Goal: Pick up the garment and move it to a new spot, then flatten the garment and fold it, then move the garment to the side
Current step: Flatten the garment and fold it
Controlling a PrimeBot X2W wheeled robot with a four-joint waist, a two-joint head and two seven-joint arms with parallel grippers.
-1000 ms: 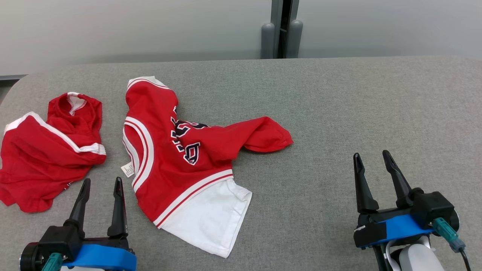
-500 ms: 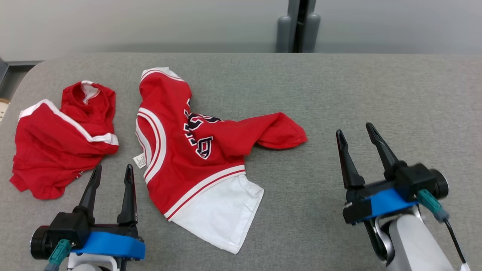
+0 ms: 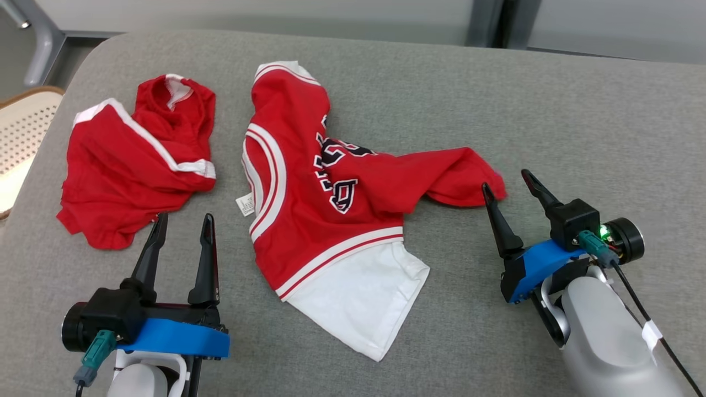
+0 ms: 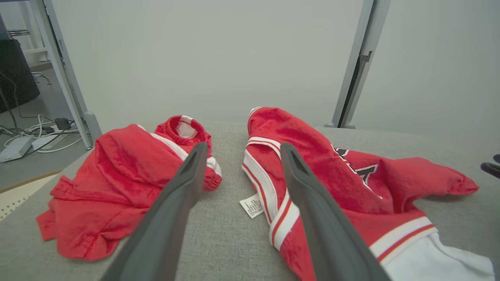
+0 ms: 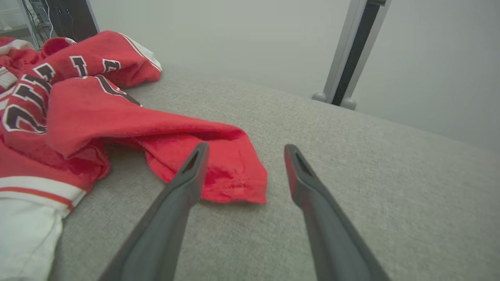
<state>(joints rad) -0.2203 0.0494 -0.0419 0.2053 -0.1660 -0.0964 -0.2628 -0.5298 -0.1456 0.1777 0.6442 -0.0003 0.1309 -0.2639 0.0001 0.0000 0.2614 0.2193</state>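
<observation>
Near the front edge of the table (image 3: 551, 110), left gripper (image 3: 185, 218) and right gripper (image 3: 504, 179) both have fingers spread, empty. The right one is just at the sleeve end of the jersey (image 3: 309, 182). Jersey crumpled mid-table — nothing picked, flattened or folded yet. Second red garment (image 3: 127, 165) crowds the left edge; right half and far side open.

Red basketball jersey (image 3: 298, 220), white trim, dark lettering, white hem panel; lies crumpled, unfolded, mid grey tabletop (image 3: 551, 110).
</observation>
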